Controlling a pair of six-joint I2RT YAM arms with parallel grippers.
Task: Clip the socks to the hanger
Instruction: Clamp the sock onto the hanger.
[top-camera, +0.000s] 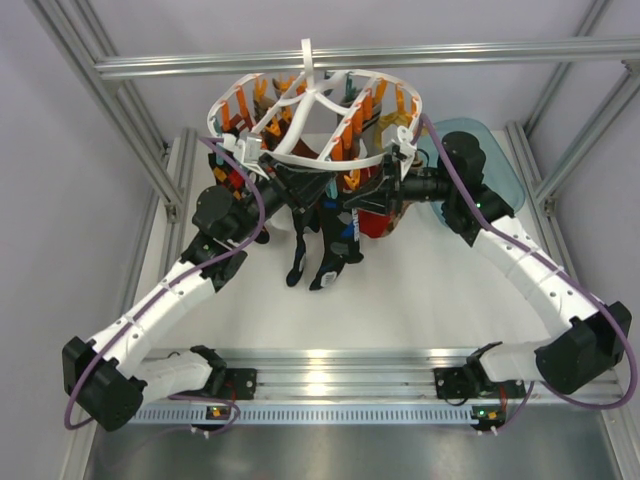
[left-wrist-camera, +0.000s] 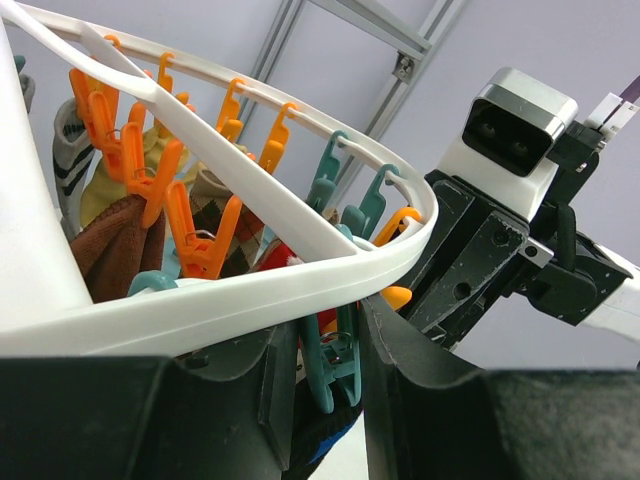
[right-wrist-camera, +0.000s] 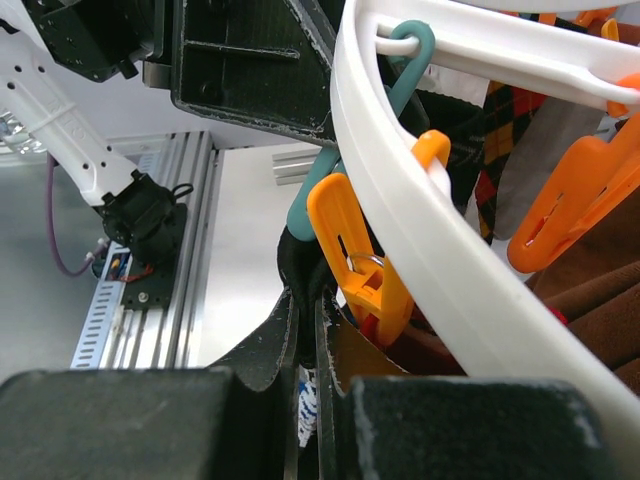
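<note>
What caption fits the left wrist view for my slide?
Left fingers pinch a teal clip under the white hanger ring, right arm opposite.

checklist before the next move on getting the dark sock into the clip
1. right gripper holding the socks: ok, shut on dark fabric.
2. left gripper on the teal clip: ok, it appears to squeeze the clip from both sides.
3. teal clip's mouth open: cannot tell, hidden low in the left wrist view.
4. sock edge inside that mouth: cannot tell.
5. orange clip clear of the held fabric: cannot tell, it hangs right beside it.
</note>
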